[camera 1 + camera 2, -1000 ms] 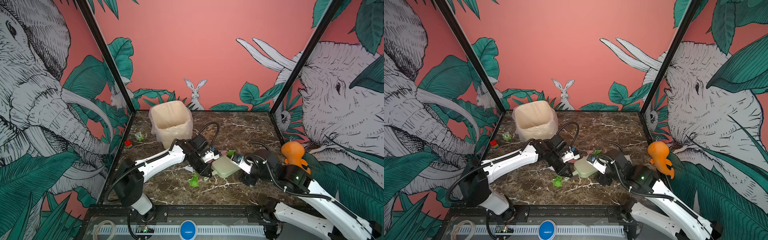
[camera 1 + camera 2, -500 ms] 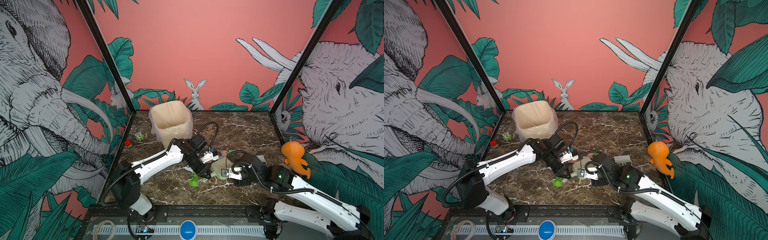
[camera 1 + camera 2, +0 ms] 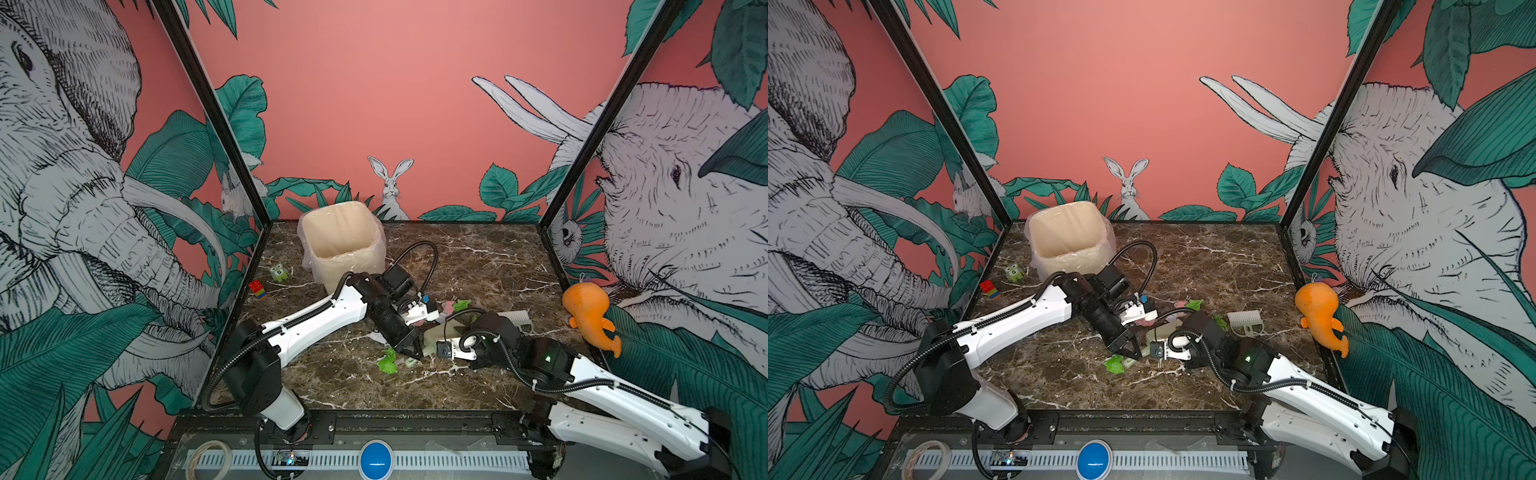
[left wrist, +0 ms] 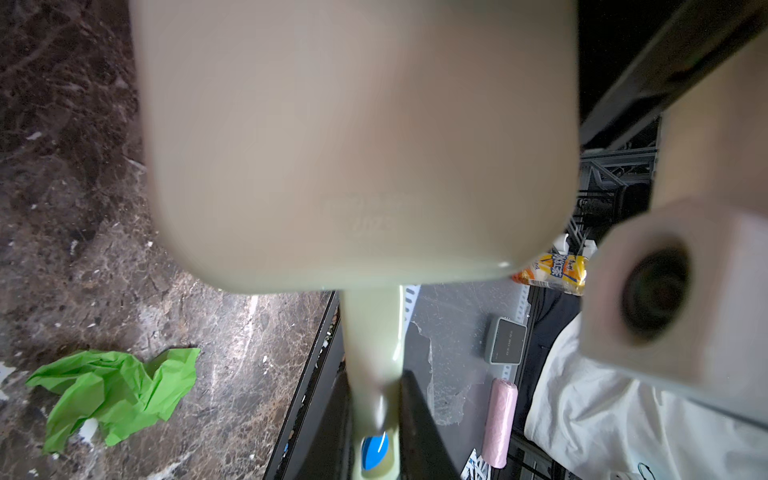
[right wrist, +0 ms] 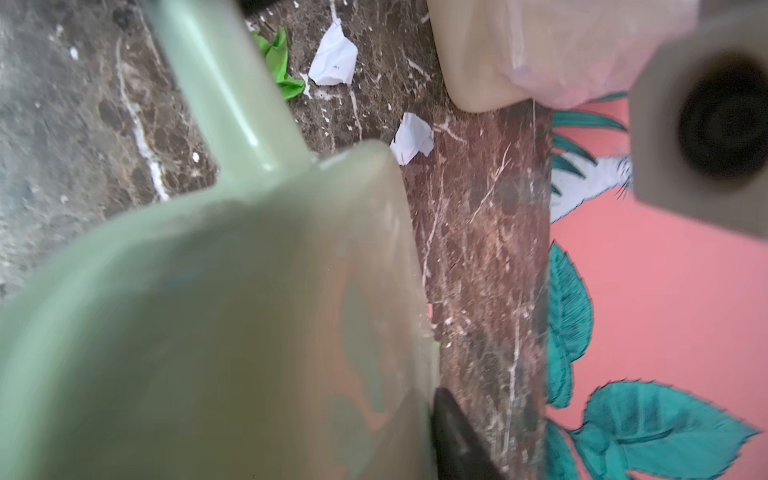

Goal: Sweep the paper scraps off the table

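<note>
A pale green dustpan (image 3: 432, 334) (image 4: 353, 145) is held tilted in the air above the middle of the table (image 3: 478, 266). My left gripper (image 3: 413, 353) (image 4: 376, 415) is shut on its handle. My right gripper (image 3: 436, 347) is at the pan's other side. One black finger (image 5: 453, 432) presses the pan's wall (image 5: 249, 311), and the other finger is hidden behind it. Paper scraps lie around: a green one (image 3: 387, 360) (image 4: 112, 395) in front of the left gripper, two white ones (image 5: 334, 56) (image 5: 411, 137), and pink (image 3: 449, 307) and green (image 3: 461, 305) bits behind the pan.
A small brush (image 3: 515, 320) lies right of the pan. A lined beige bin (image 3: 340, 245) stands at the back left. A green owl figure (image 3: 279, 273) and a coloured block (image 3: 257, 289) sit by the left wall. An orange plush (image 3: 588, 311) lies at the right edge.
My right arm has swung left, away from the brush, and onto the dustpan, and its jaws have closed in. The left gripper keeps hold of the handle and has barely moved.
</note>
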`<move>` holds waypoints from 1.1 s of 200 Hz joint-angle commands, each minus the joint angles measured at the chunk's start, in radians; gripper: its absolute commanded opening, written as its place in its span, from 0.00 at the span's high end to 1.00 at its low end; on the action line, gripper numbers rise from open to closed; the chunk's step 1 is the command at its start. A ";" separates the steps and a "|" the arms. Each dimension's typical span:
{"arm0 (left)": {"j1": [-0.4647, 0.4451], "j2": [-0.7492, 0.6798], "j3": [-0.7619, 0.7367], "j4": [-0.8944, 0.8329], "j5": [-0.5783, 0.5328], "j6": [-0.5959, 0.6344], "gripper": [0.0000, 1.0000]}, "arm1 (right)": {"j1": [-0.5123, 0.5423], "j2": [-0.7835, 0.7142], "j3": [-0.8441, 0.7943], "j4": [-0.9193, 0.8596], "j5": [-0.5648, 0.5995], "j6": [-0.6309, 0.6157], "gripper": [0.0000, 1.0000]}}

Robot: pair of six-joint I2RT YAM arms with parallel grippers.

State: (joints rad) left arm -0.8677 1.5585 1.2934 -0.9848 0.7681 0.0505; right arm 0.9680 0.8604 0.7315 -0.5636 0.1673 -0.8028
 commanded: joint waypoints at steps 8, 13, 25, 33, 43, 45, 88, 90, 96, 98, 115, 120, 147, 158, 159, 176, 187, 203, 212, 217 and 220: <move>-0.002 0.009 0.037 -0.035 0.008 0.039 0.94 | 0.005 -0.006 0.022 0.026 -0.039 -0.023 0.87; -0.002 0.009 0.037 -0.035 0.005 0.038 0.94 | 0.005 -0.009 0.024 0.014 -0.043 -0.022 0.91; -0.002 0.009 0.037 -0.026 -0.003 0.032 0.91 | 0.005 -0.014 0.032 -0.020 -0.053 -0.022 0.99; -0.002 0.007 0.036 -0.021 -0.010 0.027 0.90 | 0.005 -0.019 0.040 -0.041 -0.058 -0.017 1.00; -0.002 0.003 0.033 -0.011 -0.019 0.018 0.87 | 0.005 -0.020 0.046 -0.062 -0.066 -0.012 1.00; -0.002 0.003 0.033 -0.009 -0.019 0.017 0.87 | 0.005 -0.020 0.047 -0.066 -0.068 -0.011 1.00; -0.001 -0.021 0.028 0.008 -0.130 -0.004 0.53 | 0.005 0.010 0.082 -0.153 -0.085 0.033 1.00; -0.001 -0.026 0.027 0.009 -0.142 -0.004 0.51 | 0.005 0.012 0.085 -0.158 -0.086 0.036 1.00; -0.001 -0.039 0.025 0.012 -0.198 -0.009 0.43 | 0.005 0.017 0.091 -0.173 -0.089 0.042 1.00; -0.001 -0.043 0.023 0.014 -0.214 -0.010 0.40 | 0.005 0.020 0.093 -0.181 -0.089 0.047 1.00; -0.001 -0.099 -0.008 0.051 -0.334 -0.026 0.26 | 0.001 0.036 0.110 -0.230 -0.100 0.069 1.00; -0.001 -0.118 -0.023 0.069 -0.361 -0.028 0.24 | 0.000 0.037 0.114 -0.240 -0.105 0.077 1.00; -0.001 -0.252 -0.145 0.195 -0.541 -0.029 0.20 | -0.065 0.055 0.155 -0.318 -0.228 0.134 1.00; -0.005 -0.311 -0.212 0.255 -0.589 -0.012 0.20 | -0.089 0.071 0.174 -0.356 -0.270 0.146 1.00; -0.005 -0.318 -0.217 0.262 -0.592 -0.010 0.20 | -0.091 0.072 0.175 -0.359 -0.272 0.148 1.00; -0.022 -0.387 -0.291 0.331 -0.626 0.032 0.20 | -0.131 0.101 0.208 -0.404 -0.336 0.161 1.00; -0.044 -0.402 -0.310 0.341 -0.653 0.057 0.20 | -0.153 0.128 0.233 -0.434 -0.381 0.160 1.00; -0.085 -0.409 -0.313 0.346 -0.679 0.095 0.21 | -0.171 0.176 0.268 -0.482 -0.430 0.154 1.00; -0.115 -0.417 -0.315 0.356 -0.694 0.119 0.21 | -0.178 0.204 0.282 -0.504 -0.449 0.152 1.00; -0.131 -0.422 -0.316 0.363 -0.707 0.131 0.21 | -0.183 0.220 0.289 -0.519 -0.461 0.151 1.00; -0.139 -0.426 -0.318 0.368 -0.710 0.137 0.22 | -0.185 0.227 0.292 -0.526 -0.466 0.151 1.00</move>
State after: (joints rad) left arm -0.9482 1.1595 0.9905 -0.6914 0.1432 0.1013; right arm 0.8036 1.0340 0.9840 -0.9798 -0.1787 -0.6594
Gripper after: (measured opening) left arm 0.789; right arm 0.075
